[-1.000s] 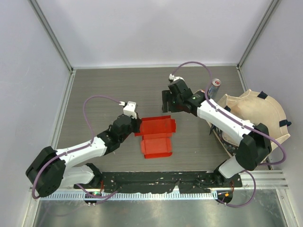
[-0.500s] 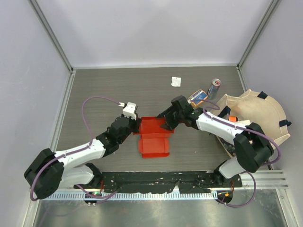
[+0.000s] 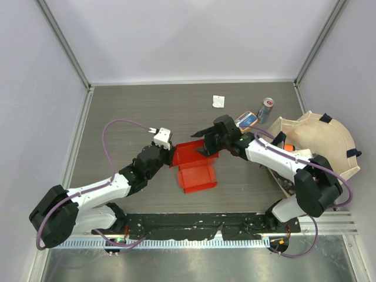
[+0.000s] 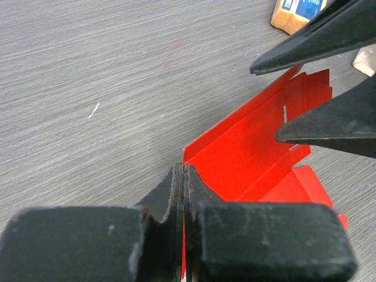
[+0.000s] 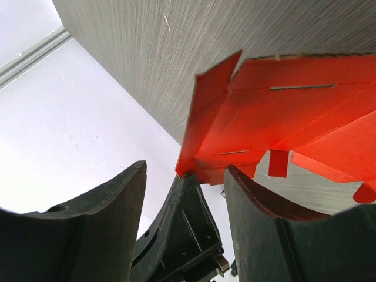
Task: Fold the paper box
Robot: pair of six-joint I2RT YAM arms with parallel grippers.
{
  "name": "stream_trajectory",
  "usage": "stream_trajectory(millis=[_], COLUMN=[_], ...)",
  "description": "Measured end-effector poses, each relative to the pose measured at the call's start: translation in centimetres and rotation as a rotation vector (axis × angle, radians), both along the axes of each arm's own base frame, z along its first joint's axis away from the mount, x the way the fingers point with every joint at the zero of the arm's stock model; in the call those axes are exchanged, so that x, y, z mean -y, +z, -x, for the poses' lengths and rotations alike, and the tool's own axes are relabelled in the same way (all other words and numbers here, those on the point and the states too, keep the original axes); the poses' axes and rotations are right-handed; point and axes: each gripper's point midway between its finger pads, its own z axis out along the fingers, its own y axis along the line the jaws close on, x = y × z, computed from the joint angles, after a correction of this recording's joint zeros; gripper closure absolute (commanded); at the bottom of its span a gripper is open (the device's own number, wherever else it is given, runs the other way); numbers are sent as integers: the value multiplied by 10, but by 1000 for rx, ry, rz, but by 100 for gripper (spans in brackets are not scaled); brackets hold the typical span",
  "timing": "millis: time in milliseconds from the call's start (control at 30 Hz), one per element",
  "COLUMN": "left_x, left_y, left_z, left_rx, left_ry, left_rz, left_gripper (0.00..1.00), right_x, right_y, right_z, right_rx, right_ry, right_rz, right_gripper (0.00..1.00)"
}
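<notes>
Pinching the paper box point(image 3: 197, 175) by its left edge, mid-table, with the left gripper point(image 3: 172, 156). Right gripper point(image 3: 202, 143) spread wide at the raised far panel. Behind: soda can point(image 3: 267, 109), orange-and-blue packet point(image 3: 247, 120), white scrap point(image 3: 218, 101); basket point(image 3: 341, 132) off right. Swung the right arm in from the back since a second ago, uncovering packet and scrap.

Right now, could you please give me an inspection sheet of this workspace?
Surface: grey wood-grain tabletop, no spill seen.
Job's things: bright red thin cardboard paper box, partly folded, one panel raised.
Clutter: small white scrap, silver drink can, orange-and-blue packet, tan round basket at the right.
Grippers: left gripper shut on the box's left edge; right gripper open at its far flap.
Cables: purple cable looped over each arm, none on the box.
Surroundings: pale walls with metal frame posts.
</notes>
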Motion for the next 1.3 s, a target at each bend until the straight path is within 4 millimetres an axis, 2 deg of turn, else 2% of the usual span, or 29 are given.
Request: stream_trajectory(millis=[267, 600, 1100, 1233, 1300], left_x=[4, 7, 7, 6, 6], left_y=[7, 9, 9, 9, 10], left_z=[4, 7, 8, 8, 7], left_rx=[36, 60, 69, 69, 70], left_ry=[-33, -54, -55, -53, -49], left_rz=[-20, -48, -62, -62, -63], left_gripper=[98, 98, 98, 98, 95], right_x=[-8, -8, -12, -13, -14], right_y=[2, -2, -16, -18, -18], right_z=[-11, -11, -11, -11, -12], right_rx=[-20, -46, -86, -93, -90], right_ry=[-14, -23, -29, -30, -30], right_rz=[-12, -11, -25, -29, -33], right_gripper=[45, 52, 68, 78, 82])
